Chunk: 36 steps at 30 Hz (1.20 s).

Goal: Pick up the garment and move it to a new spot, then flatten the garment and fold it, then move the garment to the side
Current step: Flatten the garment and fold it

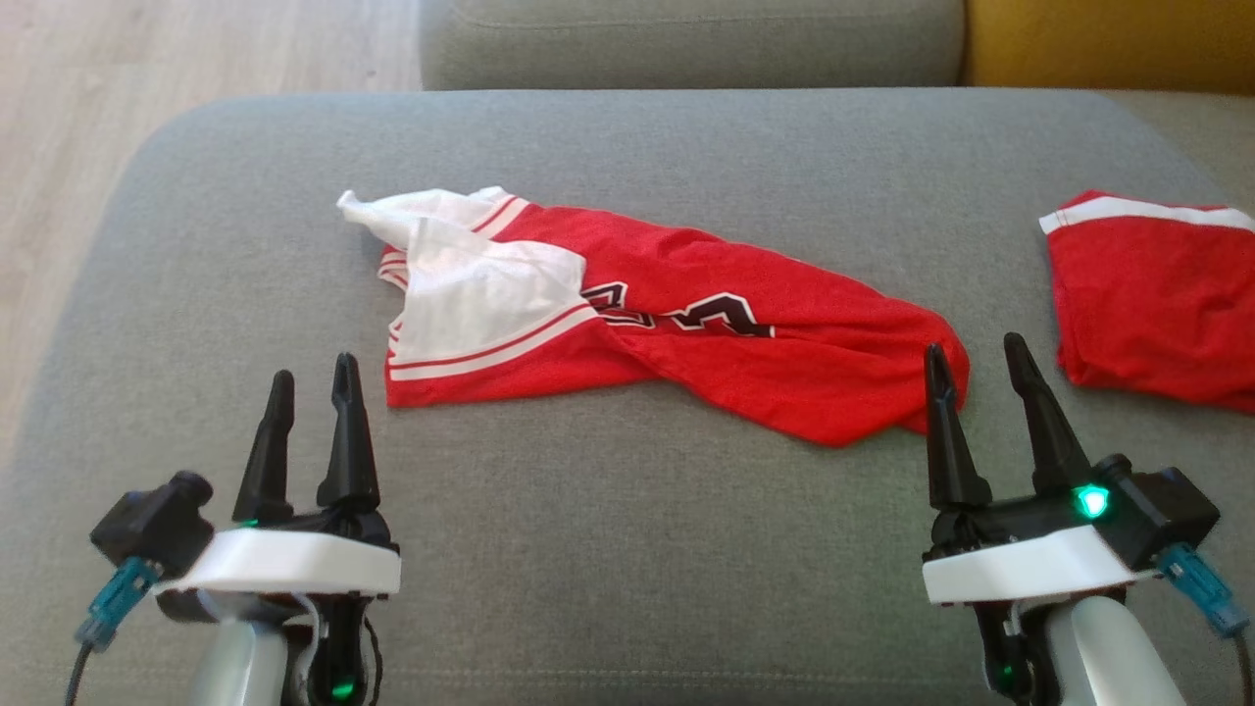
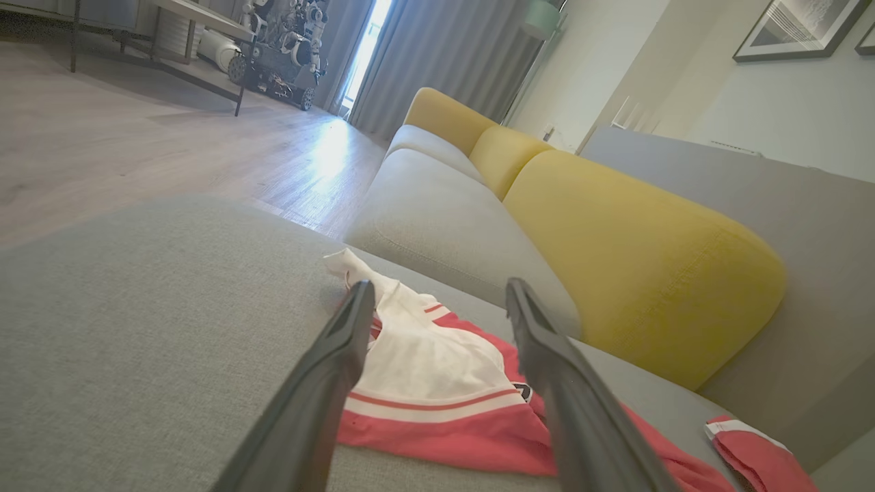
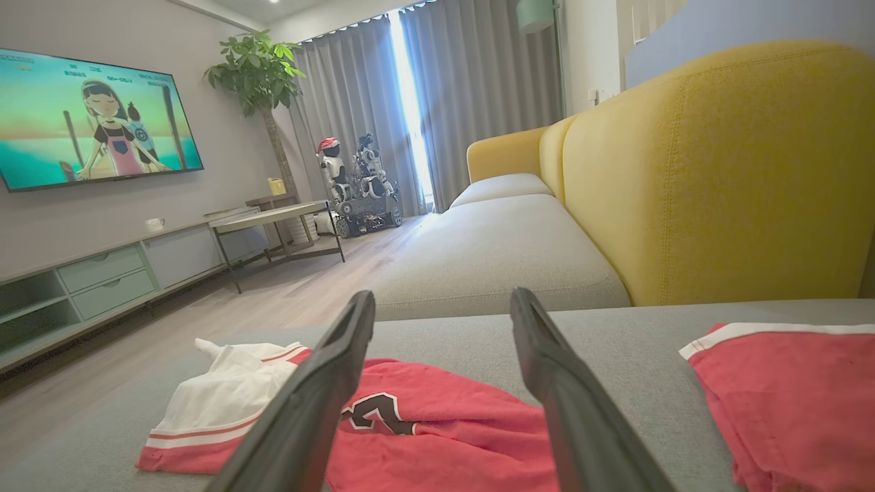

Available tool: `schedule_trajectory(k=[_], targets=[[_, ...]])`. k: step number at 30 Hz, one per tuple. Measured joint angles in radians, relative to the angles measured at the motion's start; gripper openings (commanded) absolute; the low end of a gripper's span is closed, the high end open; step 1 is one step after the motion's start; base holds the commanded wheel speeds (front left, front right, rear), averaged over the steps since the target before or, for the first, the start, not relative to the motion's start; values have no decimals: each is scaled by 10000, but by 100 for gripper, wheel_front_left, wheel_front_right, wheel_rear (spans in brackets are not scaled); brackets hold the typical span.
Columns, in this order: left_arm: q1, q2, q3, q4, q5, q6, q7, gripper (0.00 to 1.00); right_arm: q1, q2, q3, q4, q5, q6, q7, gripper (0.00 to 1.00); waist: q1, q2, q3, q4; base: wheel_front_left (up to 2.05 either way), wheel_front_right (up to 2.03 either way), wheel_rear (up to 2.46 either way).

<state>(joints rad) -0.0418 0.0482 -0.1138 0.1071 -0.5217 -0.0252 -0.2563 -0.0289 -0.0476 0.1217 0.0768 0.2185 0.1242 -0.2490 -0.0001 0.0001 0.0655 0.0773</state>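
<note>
Head view: your left gripper sits low, fingers parted by a moderate gap, nothing between them. The red-and-white garment lies crumpled on the grey cushion, just ahead of that gripper and off to its right. Its white-panelled end is the end nearest it, not touching.

Your right gripper is parted about the same and is empty too. The garment's red end lies right at its fingertips, slightly to its left. The inner fingertip overlaps the cloth edge; you can't tell contact from this. A black number print shows mid-garment, between the two grippers. A second red piece with a white band lies ahead and to the right of the right gripper, apart from the garment.

Right wrist view: the garment spreads under and beyond the fingers, mostly leftward. Left wrist view: the white end sits between the fingers, with a yellow backrest beyond to the right.
</note>
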Motion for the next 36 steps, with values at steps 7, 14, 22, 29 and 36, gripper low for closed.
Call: schedule_trajectory(k=[7, 14, 22, 29, 36], targets=[[-294, -4, 29, 963, 571, 67, 0, 100, -22, 0, 56, -71, 0, 0, 0, 100, 0, 0, 315, -297, 0, 0, 0], [-1712, 351, -56, 2343, 982, -12, 499, 100, -182, 0, 213, -161, 0, 0, 0, 100, 0, 0, 810, -617, 0, 0, 0], [-3740, 940, -82, 3967, 1331, 257, 1565, 100, -475, 0, 297, -261, 0, 0, -4, 100, 1, 0, 1536, -1096, 0, 0, 0], [-5192, 1383, -102, 5521, 1595, 397, 1950, 100, -831, 0, 382, -267, 2, 0, -10, 100, 1, 0, 2039, -1498, 0, 0, 0], [-6134, 1592, -196, 7095, 1638, 276, 2107, 100, -856, -2, 397, -263, 4, 0, -17, 100, 1, 0, 2382, -1853, 0, 0, 0]])
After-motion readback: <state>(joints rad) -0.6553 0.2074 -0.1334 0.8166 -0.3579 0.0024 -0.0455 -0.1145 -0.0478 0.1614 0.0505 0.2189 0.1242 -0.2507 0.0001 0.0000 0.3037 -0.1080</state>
